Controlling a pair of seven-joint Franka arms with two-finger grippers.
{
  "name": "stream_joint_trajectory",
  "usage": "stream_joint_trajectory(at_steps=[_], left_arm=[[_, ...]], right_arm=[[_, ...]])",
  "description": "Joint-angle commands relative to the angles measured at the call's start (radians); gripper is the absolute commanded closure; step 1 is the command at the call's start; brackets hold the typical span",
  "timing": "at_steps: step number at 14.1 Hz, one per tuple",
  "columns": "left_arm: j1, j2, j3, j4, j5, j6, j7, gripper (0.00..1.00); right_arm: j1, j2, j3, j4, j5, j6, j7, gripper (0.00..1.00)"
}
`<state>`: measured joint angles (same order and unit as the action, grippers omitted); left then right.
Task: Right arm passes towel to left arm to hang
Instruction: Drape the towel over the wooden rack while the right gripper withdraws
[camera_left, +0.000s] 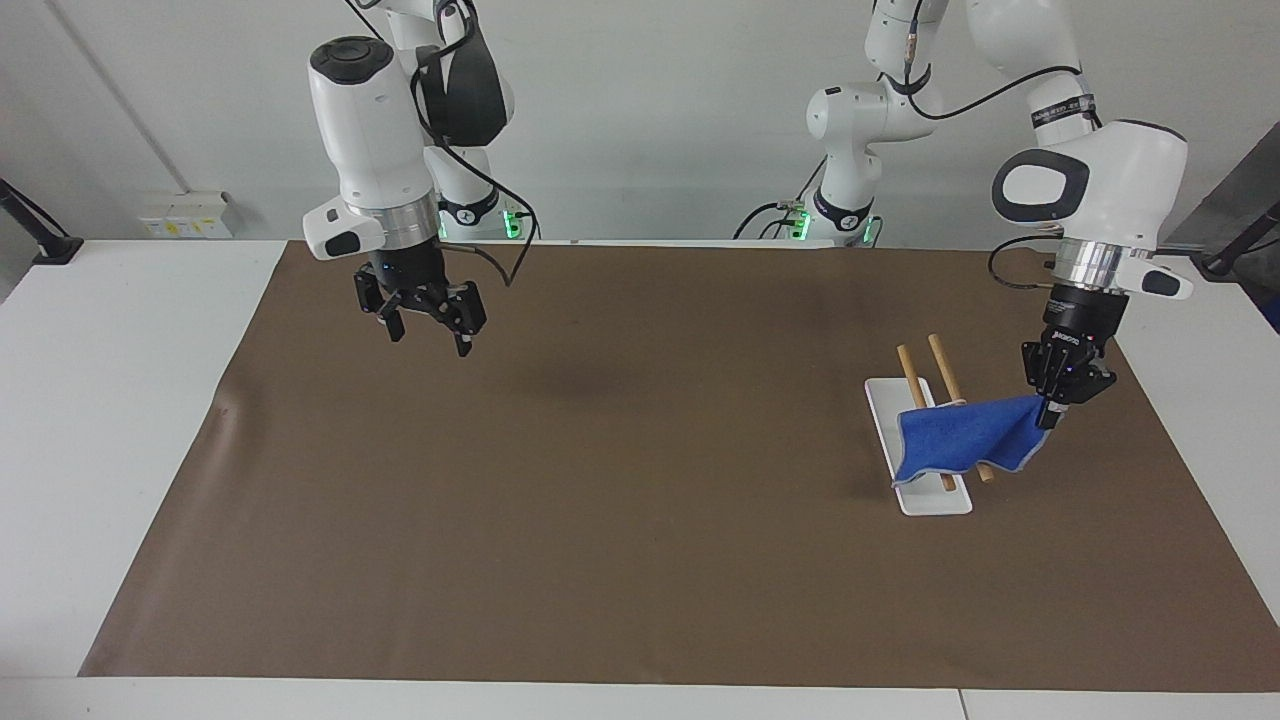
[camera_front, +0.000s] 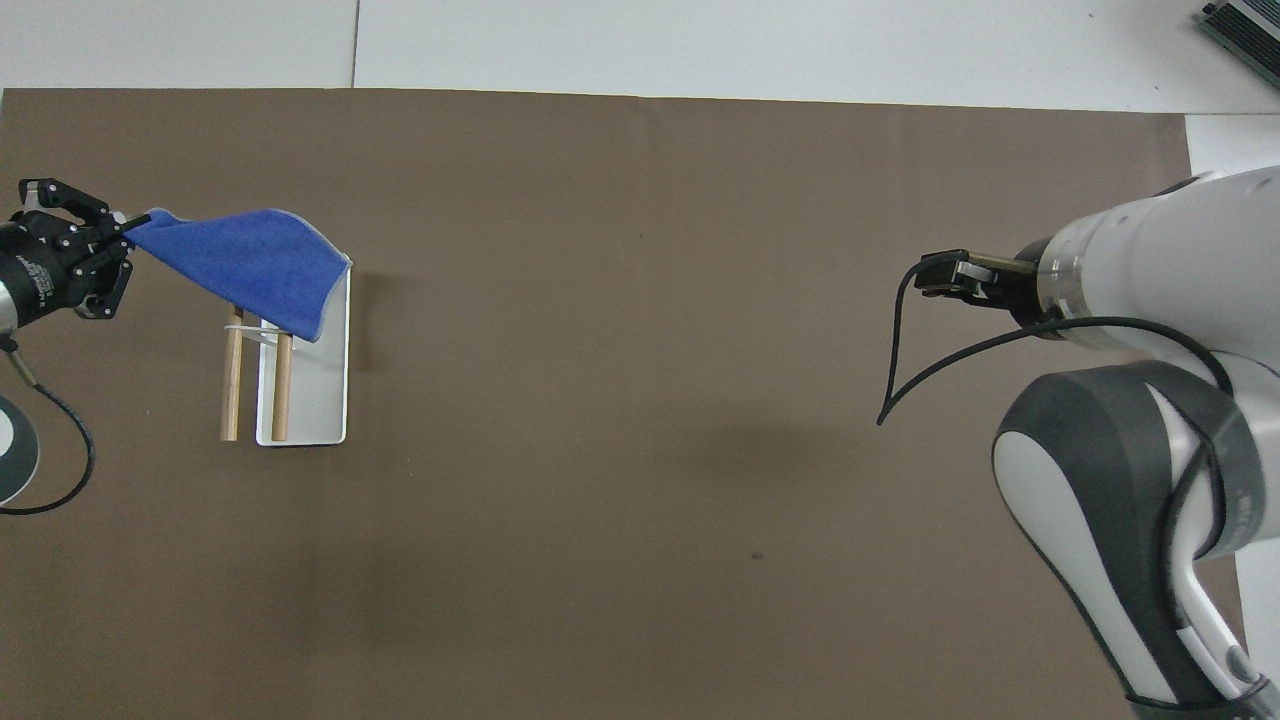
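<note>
1. The facing view comes from a high camera across the table, looking toward the robots and down; both arm bases stand at its top against a white wall.
2. It sits well back, taking in the whole brown mat (camera_left: 620, 500) and the white table (camera_left: 120, 400) around it.
3. The overhead view looks steeply down from above the robots' own end; the arms enter from its lower corners.
4. It sits closer, cropping the mat (camera_front: 640, 450) at the left and bottom.
5. Both views share the mat's middle and the white rack (camera_left: 935, 497) (camera_front: 320, 400), seen half a turn apart.
</note>
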<state>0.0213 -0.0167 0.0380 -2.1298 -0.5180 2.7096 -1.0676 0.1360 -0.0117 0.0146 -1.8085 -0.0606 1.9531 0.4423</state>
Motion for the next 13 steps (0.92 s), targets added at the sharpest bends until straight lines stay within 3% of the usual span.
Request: stream_joint_trajectory(at_steps=[1, 8, 11, 12, 13], left_arm=[[0.006, -0.02, 0.02, -0.062, -0.019, -0.002, 0.029, 1.0], [0.012, -0.02, 0.037, -0.148, -0.019, 0.002, 0.029, 1.0], [0.02, -0.022, 0.048, -0.177, -0.019, 0.002, 0.031, 1.0], [0.019, -0.02, 0.048, -0.177, -0.019, 0.004, 0.029, 0.85], [0.019, -0.019, 0.054, -0.171, -0.019, 0.004, 0.029, 0.57]], right_arm=[[-0.053, -0.005, 0.005, 0.052, -0.015, -0.1, -0.077, 0.0], [-0.134, -0.002, -0.044, 0.179, 0.001, -0.327, -0.258, 0.0], [-0.138, -0.017, -0.044, 0.183, 0.005, -0.381, -0.26, 0.0], [-0.136, -0.024, -0.044, 0.176, 0.005, -0.381, -0.266, 0.0], [-0.139, -0.024, -0.044, 0.176, 0.005, -0.378, -0.267, 0.0]])
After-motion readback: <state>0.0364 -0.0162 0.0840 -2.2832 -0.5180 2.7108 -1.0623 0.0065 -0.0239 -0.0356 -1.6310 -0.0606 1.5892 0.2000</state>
